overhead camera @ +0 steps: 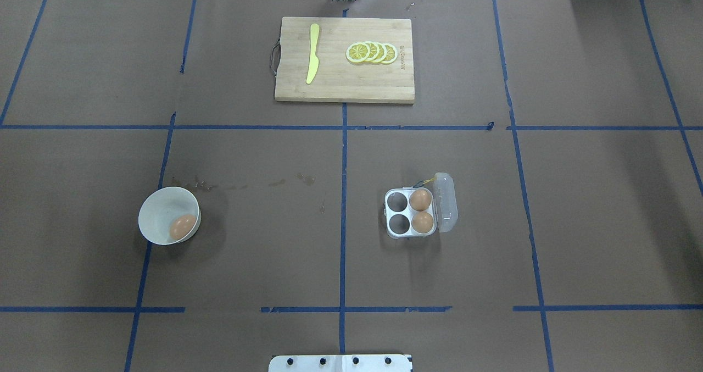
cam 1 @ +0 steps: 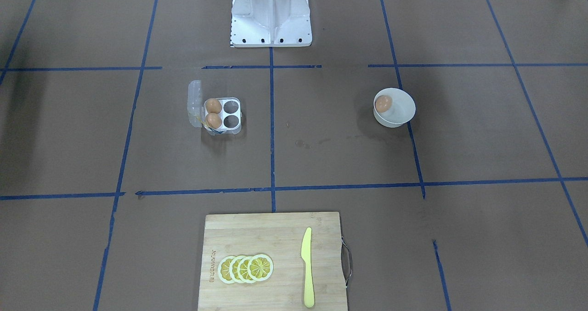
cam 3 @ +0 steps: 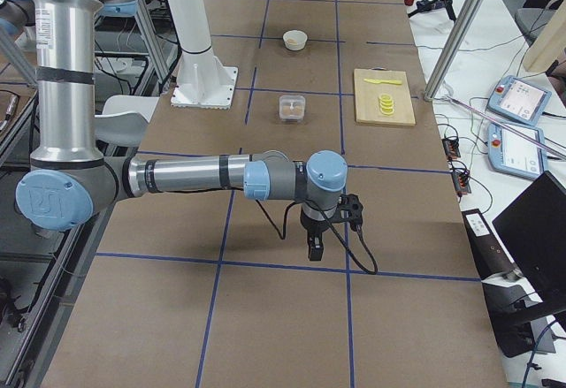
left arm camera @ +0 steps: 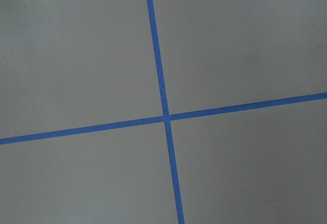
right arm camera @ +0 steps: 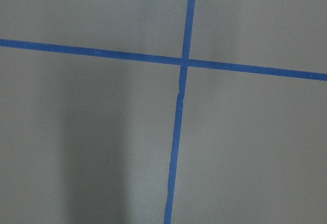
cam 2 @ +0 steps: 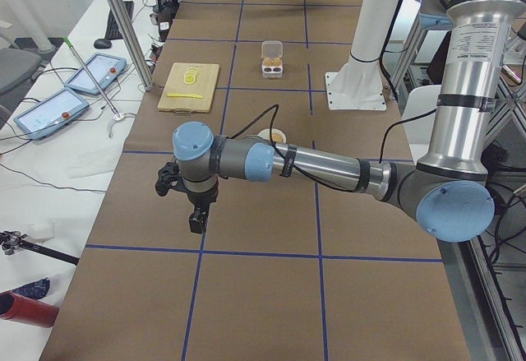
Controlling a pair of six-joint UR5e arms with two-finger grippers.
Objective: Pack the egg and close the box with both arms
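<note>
Starting at the left tool (cam 2: 197, 223): it hangs fingers-down over the desk (overhead camera: 247, 251) at the end of a low, stretched-out arm. It only shows in the side view, so I can't tell if the fingers are spread or pressed together. Same deal with the right tool (cam 3: 316, 248), can't tell either. Both wrist cams just show matte brown paper with a cross of blue tape (left arm camera: 163, 112).

The egg (overhead camera: 182, 226) is well apart from both tools. In the left side view it's at about 1 o'clock from the left tool, just past the arm. It's smooth, orange-brown, and sits in a round white bowl (overhead camera: 162, 215), against the wall at roughly 4 o'clock in the overhead view.

The box (overhead camera: 410, 212) is at 3 o'clock from the bowl, well apart. It's clear plastic, square, with four round cells. Two more eggs (overhead camera: 420, 200) fill the cells on its 3 o'clock side, and the lid stands open on that same side.

At 12 o'clock on the desk there's a bamboo cutting board (overhead camera: 340, 81) with a yellow knife (overhead camera: 313, 53) and overlapping lemon slices (overhead camera: 372, 53).
</note>
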